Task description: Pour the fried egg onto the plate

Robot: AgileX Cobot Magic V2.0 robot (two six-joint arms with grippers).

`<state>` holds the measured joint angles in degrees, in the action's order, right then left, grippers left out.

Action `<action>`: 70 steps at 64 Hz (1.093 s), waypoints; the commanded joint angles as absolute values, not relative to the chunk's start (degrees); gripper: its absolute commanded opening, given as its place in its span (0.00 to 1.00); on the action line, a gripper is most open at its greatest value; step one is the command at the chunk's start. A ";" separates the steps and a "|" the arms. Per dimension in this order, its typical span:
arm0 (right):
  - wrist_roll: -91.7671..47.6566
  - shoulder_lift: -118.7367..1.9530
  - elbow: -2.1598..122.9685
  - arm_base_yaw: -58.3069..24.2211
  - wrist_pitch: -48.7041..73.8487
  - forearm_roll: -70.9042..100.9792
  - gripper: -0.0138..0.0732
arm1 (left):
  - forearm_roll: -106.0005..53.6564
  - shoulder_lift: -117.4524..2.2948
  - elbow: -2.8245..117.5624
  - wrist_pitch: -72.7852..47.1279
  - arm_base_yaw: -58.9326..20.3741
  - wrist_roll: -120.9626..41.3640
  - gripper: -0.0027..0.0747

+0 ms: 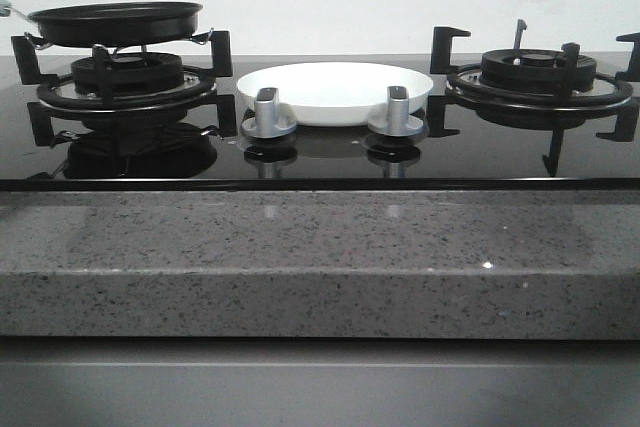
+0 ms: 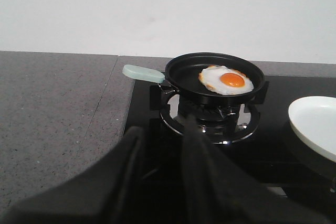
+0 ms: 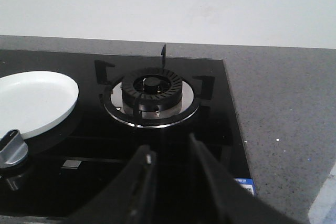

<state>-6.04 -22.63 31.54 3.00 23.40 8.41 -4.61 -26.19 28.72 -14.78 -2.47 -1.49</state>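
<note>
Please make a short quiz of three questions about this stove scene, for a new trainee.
1. True or false: the fried egg already lies on the plate.
2. Where does the frying pan stand? A) on the left burner B) on the right burner C) on the counter
3. Fill in: between the two burners, in front of the plate, stand two silver ____.

Key
1. False. The egg is in the pan and the plate holds nothing.
2. A.
3. Knobs.
</note>
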 commanded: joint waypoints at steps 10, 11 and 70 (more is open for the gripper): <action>-6.51 -23.38 33.54 3.50 18.87 7.88 0.89 | -4.89 -26.77 30.86 -9.18 -2.83 -0.80 0.90; -6.51 -23.38 33.54 3.50 18.84 7.88 0.89 | -4.89 -26.77 30.86 -9.18 -2.83 -0.80 0.89; -11.68 -74.46 75.56 -11.73 39.10 11.03 0.58 | -4.89 -26.77 30.86 -9.03 -2.83 -0.80 0.79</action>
<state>-10.63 -70.35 68.83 -10.91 37.42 10.40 -4.61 -26.19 28.72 -14.01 -2.47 -1.49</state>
